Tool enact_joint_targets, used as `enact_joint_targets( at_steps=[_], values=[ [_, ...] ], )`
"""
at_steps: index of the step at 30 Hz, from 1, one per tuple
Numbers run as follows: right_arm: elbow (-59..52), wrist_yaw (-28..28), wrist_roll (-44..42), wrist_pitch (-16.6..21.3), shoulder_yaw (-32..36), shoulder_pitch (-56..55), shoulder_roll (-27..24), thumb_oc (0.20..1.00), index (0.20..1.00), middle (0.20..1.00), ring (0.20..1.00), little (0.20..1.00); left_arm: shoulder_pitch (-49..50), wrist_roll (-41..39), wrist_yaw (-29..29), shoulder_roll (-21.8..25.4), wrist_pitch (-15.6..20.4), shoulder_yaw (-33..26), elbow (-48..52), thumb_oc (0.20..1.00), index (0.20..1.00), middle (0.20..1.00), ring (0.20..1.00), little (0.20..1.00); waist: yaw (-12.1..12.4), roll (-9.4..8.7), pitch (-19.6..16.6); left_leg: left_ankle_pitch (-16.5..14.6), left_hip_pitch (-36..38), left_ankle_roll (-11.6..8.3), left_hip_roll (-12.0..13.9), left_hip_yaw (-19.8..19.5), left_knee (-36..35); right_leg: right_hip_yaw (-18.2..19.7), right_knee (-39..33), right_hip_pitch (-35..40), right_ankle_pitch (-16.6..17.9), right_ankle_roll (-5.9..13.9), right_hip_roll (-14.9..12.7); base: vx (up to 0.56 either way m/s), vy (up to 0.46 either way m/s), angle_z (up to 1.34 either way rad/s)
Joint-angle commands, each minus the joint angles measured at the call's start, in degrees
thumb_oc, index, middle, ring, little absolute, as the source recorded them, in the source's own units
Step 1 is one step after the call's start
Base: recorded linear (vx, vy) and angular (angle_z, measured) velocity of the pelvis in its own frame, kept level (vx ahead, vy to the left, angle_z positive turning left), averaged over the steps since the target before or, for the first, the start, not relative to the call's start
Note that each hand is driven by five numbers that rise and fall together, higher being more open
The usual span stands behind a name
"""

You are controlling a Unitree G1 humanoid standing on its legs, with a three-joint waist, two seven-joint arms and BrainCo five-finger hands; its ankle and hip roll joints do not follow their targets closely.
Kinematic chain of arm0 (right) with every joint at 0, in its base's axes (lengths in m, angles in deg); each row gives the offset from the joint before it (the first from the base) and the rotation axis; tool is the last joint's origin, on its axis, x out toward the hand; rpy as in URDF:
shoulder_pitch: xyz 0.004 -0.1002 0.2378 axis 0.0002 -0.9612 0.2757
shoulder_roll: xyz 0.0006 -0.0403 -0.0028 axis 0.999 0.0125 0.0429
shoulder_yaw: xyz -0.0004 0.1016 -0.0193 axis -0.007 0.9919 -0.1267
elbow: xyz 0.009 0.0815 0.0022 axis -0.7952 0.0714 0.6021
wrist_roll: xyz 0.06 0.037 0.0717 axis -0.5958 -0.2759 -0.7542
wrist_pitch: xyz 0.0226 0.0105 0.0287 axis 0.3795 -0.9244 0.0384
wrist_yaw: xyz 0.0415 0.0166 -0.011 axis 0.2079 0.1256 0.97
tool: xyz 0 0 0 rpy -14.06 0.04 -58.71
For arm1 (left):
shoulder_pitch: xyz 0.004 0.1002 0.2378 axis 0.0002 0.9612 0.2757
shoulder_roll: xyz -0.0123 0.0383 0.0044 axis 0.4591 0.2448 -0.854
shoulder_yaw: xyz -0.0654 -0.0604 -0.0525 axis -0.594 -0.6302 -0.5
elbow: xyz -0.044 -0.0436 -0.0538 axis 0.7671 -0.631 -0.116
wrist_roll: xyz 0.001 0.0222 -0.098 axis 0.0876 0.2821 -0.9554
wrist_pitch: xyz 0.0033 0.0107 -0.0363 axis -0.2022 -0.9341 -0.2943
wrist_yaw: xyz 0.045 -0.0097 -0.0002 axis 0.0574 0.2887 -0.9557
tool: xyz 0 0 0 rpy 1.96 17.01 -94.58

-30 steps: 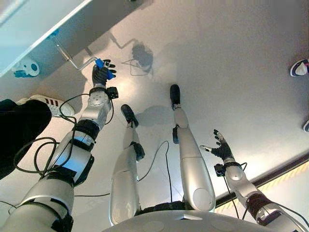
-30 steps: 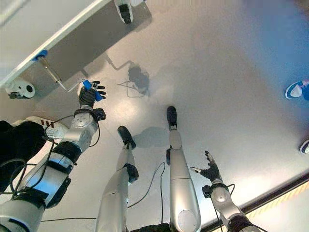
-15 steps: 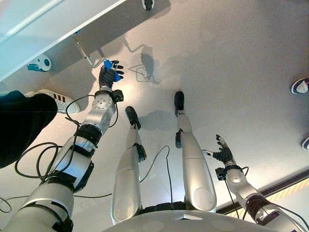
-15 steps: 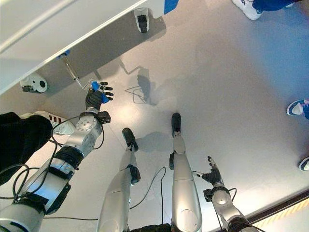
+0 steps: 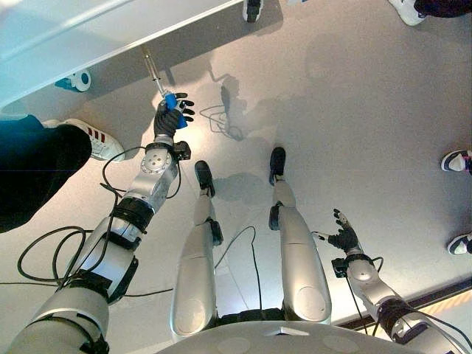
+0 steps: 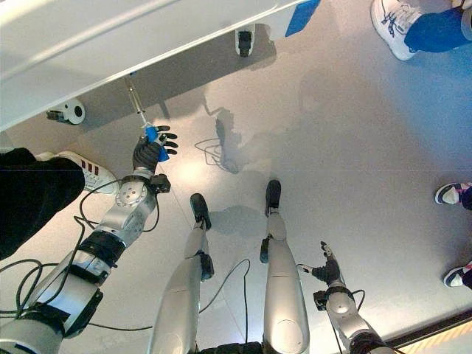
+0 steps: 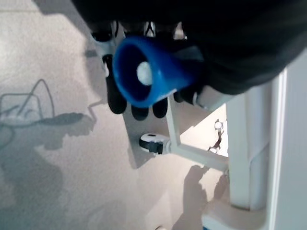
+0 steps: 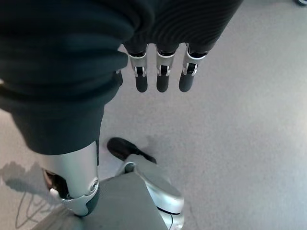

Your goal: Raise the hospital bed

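At the foot of the hospital bed (image 5: 88, 33), upper left of the eye views: one metal crank (image 6: 136, 99) reaching out from under the frame, ending in a blue handle (image 5: 172, 111).

Left hand (image 5: 168, 120): fingers curled round the blue handle, clamped on it; the wrist view shows the handle end-on inside the grip, the crank arm running back to the bed frame.

Right hand (image 5: 344, 237): low at the robot's right side, well apart from the bed; fingers straight and relaxed, nothing held.

Progress, as judged: grip on the crank made; cranking appears under way; bed height cannot be read, so how much turning is left cannot be told.

Containers: none seen.

Other items: bed castors (image 6: 245, 40) on the floor; a person's shoes (image 6: 392, 26) nearby.
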Motion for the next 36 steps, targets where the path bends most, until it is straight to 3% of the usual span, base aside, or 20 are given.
enact_joint_targets(
  at_steps=[1, 11, 19, 31, 36],
  values=[
    [-1.2, -0.1, 1.2, -0.3, 1.2, -2.5, -0.9, 1.000, 1.000, 1.000, 1.000, 1.000, -3.6, 0.3, -0.6, 5.0, 5.2, -4.3, 2.8, 0.200, 0.200, 0.200, 0.200, 0.200, 0.6, -0.38, 0.3, -2.3, 0.5, -1.91, -0.4, 1.5, 4.9, 0.7, 6.4, 1.1, -3.7, 5.86, -3.4, 0.01, 0.022, 0.10],
    [0.7, -0.2, 1.2, -0.7, 1.6, -2.1, -0.6, 1.000, 1.000, 1.000, 1.000, 1.000, -1.0, 0.1, -0.7, 8.4, 4.9, -6.6, 1.8, 0.200, 0.200, 0.200, 0.200, 0.200, 2.5, -1.34, 0.3, -2.9, -1.1, -1.56, -1.1, -0.4, 6.0, -1.7, 6.6, 2.4, -4.4, 6.09, -4.4, 0.01, 0.020, 0.14],
    [1.2, -0.2, 0.7, -0.1, 1.4, -1.7, -0.3, 1.000, 1.000, 1.000, 1.000, 1.000, -2.5, 1.0, -1.0, 10.3, 3.8, -7.2, -5.0, 0.200, 0.200, 0.200, 0.200, 0.200, 3.1, -1.96, 0.3, -3.2, -3.0, -1.49, -1.4, -1.3, 6.8, -2.5, 6.6, 2.3, -4.9, 6.09, -4.7, 0.01, 0.010, 0.15],
    [0.0, -0.3, -0.9, 1.1, -1.4, -0.6, 0.1, 1.000, 1.000, 1.000, 1.000, 1.000, -10.6, 4.2, -0.3, 11.0, -0.5, -5.4, -25.5, 0.200, 0.200, 0.200, 0.200, 0.200, 1.5, -4.27, 0.3, -2.8, -6.7, -1.55, -0.4, -0.4, 6.7, -1.5, 6.5, -1.9, -4.8, 5.97, -4.0, 0.00, 0.004, 0.01],
    [-1.9, -0.5, -1.1, 1.8, -2.5, -0.4, 0.1, 1.000, 1.000, 1.000, 1.000, 1.000, -12.2, 6.5, -0.4, 10.5, -1.4, -4.9, -29.3, 0.200, 0.200, 0.200, 0.200, 0.200, 0.5, -4.74, 0.3, -2.4, -8.4, -1.59, 0.0, 0.7, 6.3, -0.4, 6.4, -4.6, -4.5, 5.95, -3.5, 0.00, 0.003, -0.04]
  ],
)
